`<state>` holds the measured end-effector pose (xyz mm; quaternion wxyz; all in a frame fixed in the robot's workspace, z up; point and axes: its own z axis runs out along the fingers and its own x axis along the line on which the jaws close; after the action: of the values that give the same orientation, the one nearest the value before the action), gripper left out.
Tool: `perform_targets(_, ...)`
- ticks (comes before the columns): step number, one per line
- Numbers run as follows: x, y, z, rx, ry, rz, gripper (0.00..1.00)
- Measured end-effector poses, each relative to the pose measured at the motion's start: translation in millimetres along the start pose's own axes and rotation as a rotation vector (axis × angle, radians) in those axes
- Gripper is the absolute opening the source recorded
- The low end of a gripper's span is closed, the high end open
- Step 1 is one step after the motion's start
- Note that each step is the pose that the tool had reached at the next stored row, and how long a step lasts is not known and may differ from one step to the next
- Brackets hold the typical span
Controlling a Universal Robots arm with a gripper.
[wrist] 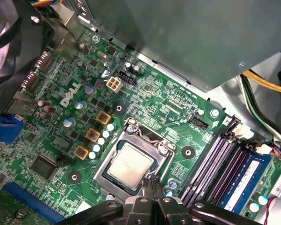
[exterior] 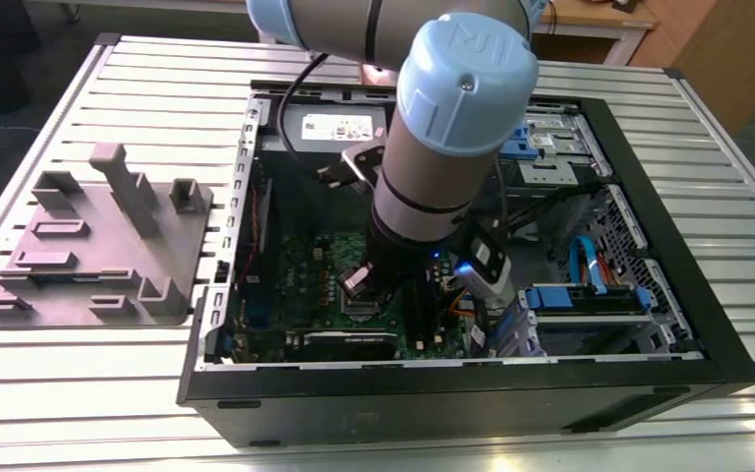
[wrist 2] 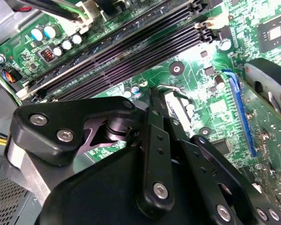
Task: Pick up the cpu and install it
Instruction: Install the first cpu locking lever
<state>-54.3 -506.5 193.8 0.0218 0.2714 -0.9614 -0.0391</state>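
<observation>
Exterior view: arm [exterior: 443, 167] drops into the open computer case [exterior: 483, 383] at frame centre, walls and drive bays tight around it. First wrist view: cpu [wrist: 130, 166], a silvery flat square, sits in the metal-framed socket [wrist: 147, 133]. Gripper [wrist: 152, 183] is just beside its corner, jaws closed on nothing; contact unclear

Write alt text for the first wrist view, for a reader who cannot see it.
A small square silvery-grey cpu lies inside the metal-framed socket on a green motherboard, with the black gripper shut close to the socket's edge. Long dark memory slots run alongside, and a grey metal box overhangs the board.
</observation>
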Motion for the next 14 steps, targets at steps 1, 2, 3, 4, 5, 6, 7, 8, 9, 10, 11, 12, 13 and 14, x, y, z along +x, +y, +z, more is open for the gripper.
perform_targets(1,0.3,-0.5,0.0,0.0,-0.0001,0.001,0.1)
perform_targets(2,0.6,-1.0,0.2,0.0,-0.0002,0.002,0.1)
perform_targets(3,0.8,-1.5,0.4,0.0,-0.0003,0.003,0.1)
perform_targets(4,1.2,-2.1,0.7,-0.0001,-0.0004,0.004,0.1)
perform_targets(5,1.5,-2.7,1.0,-0.0001,-0.0005,0.005,0.1)
perform_targets(6,2.0,-3.5,1.4,-0.0001,-0.0006,0.006,0.1)
perform_targets(7,2.4,-4.2,1.8,-0.0001,-0.0006,0.007,0.1)
perform_targets(8,2.8,-4.9,2.3,0.0,-0.0006,0.008,0.1)
perform_targets(9,3.1,-5.4,2.7,0.0001,-0.0005,0.008,0.1)
perform_targets(10,3.2,-5.7,3.2,0.0001,-0.0005,0.009,0.1)
perform_targets(11,3.2,-5.9,3.7,0.0001,-0.0005,0.01,0.1)
perform_targets(12,3.1,-6.2,4.1,0.0002,-0.0003,0.01,0.1)
perform_targets(13,2.9,-6.4,4.6,0.0003,-0.0003,0.01,0.1)
perform_targets(14,2.7,-6.7,5.0,0.0003,-0.0002,0.01,0.1)
